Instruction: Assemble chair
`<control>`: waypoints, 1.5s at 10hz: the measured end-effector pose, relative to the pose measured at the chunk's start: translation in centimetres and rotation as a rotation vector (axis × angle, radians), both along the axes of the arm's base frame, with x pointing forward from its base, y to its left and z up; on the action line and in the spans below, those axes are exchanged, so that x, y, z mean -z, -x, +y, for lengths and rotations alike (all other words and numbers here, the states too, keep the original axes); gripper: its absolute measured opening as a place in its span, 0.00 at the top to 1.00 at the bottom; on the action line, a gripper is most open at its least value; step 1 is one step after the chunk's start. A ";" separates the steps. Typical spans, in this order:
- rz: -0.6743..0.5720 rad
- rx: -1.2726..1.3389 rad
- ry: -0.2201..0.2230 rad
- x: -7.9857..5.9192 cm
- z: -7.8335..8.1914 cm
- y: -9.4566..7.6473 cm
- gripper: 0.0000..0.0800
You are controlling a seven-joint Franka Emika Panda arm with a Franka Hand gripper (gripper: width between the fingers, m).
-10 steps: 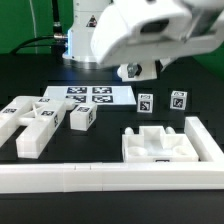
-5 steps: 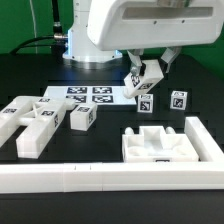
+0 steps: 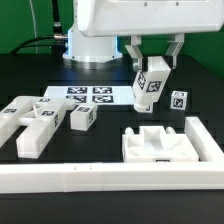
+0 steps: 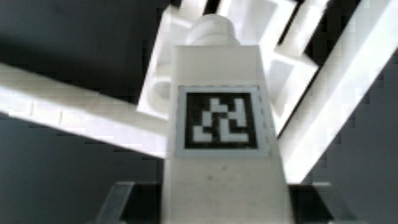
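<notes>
1. Gripper [image 3: 153, 63] is up over the far middle of the black table [image 3: 30, 85]. Its two fingers [image 3: 134, 50] are pinched on one white chair bar [image 3: 150, 86], which hangs tilted and clear of the table, with its tag facing the exterior camera.
2. In the wrist view that same chair bar [image 4: 222, 110] fills the middle and runs away from the lens, with one black-and-white tag on its face. The dark shapes either side of its near end are too blurred to read, and so are the white shapes behind it.
3. One short tagged post [image 3: 179, 100] stands on the table just to the exterior view's right of the held bar, apart from it.
4. One seat tray [image 3: 135, 150] lies toward the near right corner, just inside the bend of the rail. Whether the two touch, I cannot tell.
5. One long L-shaped rail [image 3: 90, 180] runs along the table's near edge and turns up the right side. The frame cuts it off on the left.
6. One marker board [image 3: 118, 96] lies flat at the far middle and carries four tags.
7. On the left is one tagged block [image 3: 82, 118], and beside it one white chair back. It is one joined piece, two long bars with a cross-brace between, and the frame's edge clips the outermost one.
8. One white arm housing [image 3: 140, 15] crowds the top of the exterior view, is cropped there, and hides the gripper's upper part.
</notes>
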State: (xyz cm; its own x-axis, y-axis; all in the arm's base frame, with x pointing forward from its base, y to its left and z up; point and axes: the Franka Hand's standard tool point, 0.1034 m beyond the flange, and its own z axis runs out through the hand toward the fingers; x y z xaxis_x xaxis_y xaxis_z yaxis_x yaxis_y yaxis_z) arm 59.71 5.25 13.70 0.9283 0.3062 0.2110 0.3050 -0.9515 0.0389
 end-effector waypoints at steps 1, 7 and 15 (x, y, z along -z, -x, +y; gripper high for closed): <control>-0.033 -0.001 -0.001 0.1 -0.2 -0.1 0.64; -0.064 0.124 -0.088 0.3 2.8 -3.1 0.64; -0.312 0.091 -0.086 1.6 2.9 -2.8 0.64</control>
